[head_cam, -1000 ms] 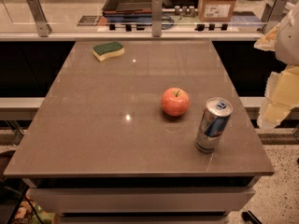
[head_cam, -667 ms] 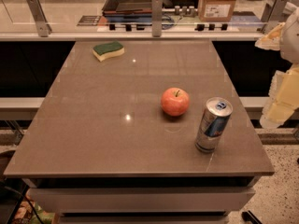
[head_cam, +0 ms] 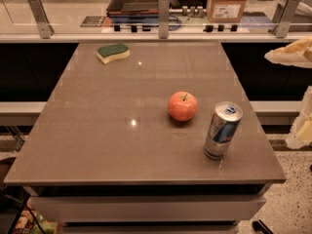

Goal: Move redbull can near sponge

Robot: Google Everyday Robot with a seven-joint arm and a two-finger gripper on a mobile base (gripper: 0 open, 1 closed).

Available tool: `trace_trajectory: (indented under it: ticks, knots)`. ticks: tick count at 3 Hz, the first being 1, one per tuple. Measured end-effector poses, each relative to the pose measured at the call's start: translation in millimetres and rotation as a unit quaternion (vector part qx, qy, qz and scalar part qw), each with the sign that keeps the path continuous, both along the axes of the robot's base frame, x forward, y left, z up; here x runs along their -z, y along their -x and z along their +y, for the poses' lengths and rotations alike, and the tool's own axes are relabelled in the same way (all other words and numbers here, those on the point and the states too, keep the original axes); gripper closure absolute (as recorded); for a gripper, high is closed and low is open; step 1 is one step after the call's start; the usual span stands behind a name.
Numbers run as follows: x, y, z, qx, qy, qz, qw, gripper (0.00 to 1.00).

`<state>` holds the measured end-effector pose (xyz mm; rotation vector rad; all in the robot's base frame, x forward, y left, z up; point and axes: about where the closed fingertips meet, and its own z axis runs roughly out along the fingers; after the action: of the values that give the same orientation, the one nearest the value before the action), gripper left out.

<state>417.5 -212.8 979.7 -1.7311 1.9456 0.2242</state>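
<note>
— What is hard to make out from where you stand?

— Mostly myself. My gripper is only a pale, blurred mass at the right border, cut off by the frame, and it hangs beyond the right edge of the desk. I cannot tell whether it is wide or narrow. Another pale piece, my gripper's other finger, sits above it, also clipped by the border.

— Anything else cut off?

— Behind the desk, past the rail, a cardboard box and a dark tray are cropped at the top. The small dark items beside them are too blurred to name.

— And the redbull can?

— The redbull can stands on the desk near the front right corner, its shiny top and blue tab facing up (it reads as slightly tilted in this view). It is to the left of my gripper, near but apart from it, with the desk's right edge between us.

— The sponge?

— The sponge lies at the far left of the desk, green side up over the yellow foam, well apart from the can. An apple sits just beside the can, to its left and a little farther back, not touching it.
</note>
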Motion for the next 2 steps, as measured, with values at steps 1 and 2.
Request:
trace_trajectory:
  ticks: [1, 2]
  knots:
    - [11.0, 13.3, 20.3, -0.046, -0.089, -0.001, 0.9949, 0.0]
    - [18.5, 18.8, 43.0, -0.071, -0.172, 0.001, 0.9825, 0.0]
